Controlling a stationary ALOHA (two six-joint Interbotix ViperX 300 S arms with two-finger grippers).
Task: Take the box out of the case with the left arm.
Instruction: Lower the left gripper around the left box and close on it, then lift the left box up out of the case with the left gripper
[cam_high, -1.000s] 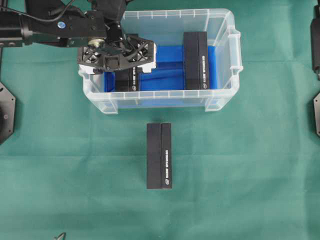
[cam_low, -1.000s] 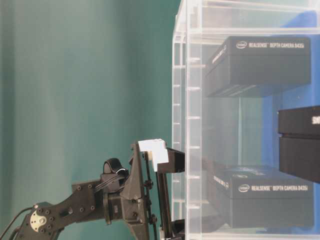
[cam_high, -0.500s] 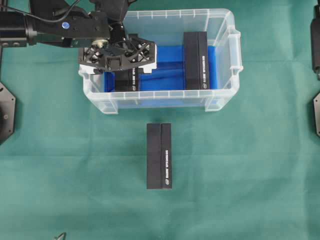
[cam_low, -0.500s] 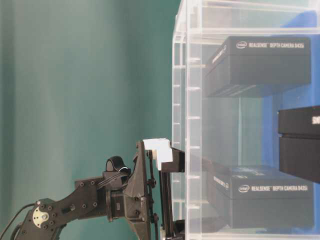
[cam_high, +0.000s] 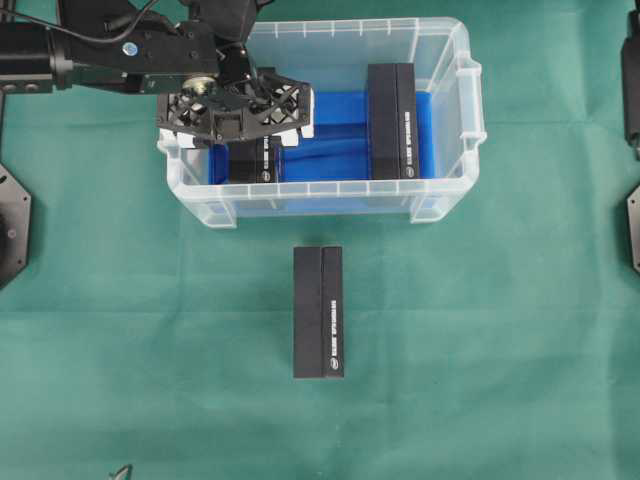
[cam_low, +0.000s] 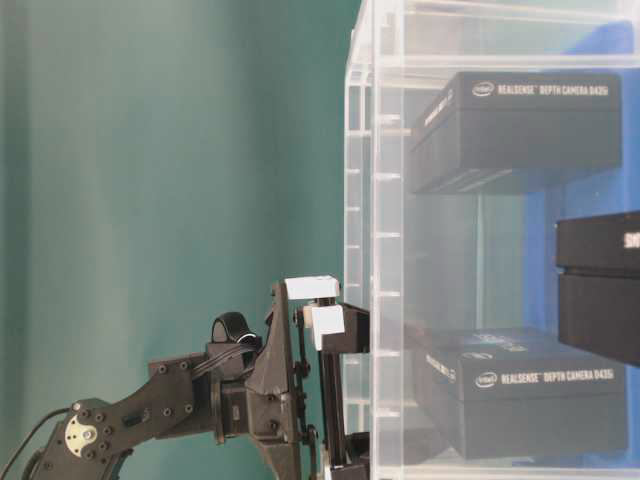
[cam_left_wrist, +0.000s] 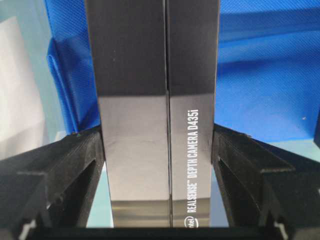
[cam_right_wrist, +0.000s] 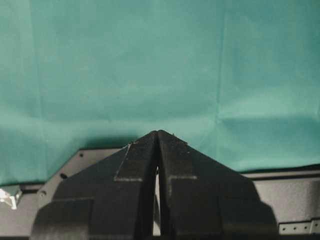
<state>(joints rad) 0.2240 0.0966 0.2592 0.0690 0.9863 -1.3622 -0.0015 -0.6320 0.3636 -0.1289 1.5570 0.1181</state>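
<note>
Inside the case (cam_high: 440, 195), at its left end, the box (cam_left_wrist: 157, 125) stands on the blue lining between the fingers (cam_left_wrist: 65, 170) of the left gripper (cam_high: 250, 135) — both pads touch its long sides, clenched on it.

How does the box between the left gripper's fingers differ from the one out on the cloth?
The gripped box sits inside the case on the blue lining; the cloth box lies outside, in front of it. The left gripper covers much of the first; the second is fully exposed. Both are black, elongated and lie parallel.
</note>
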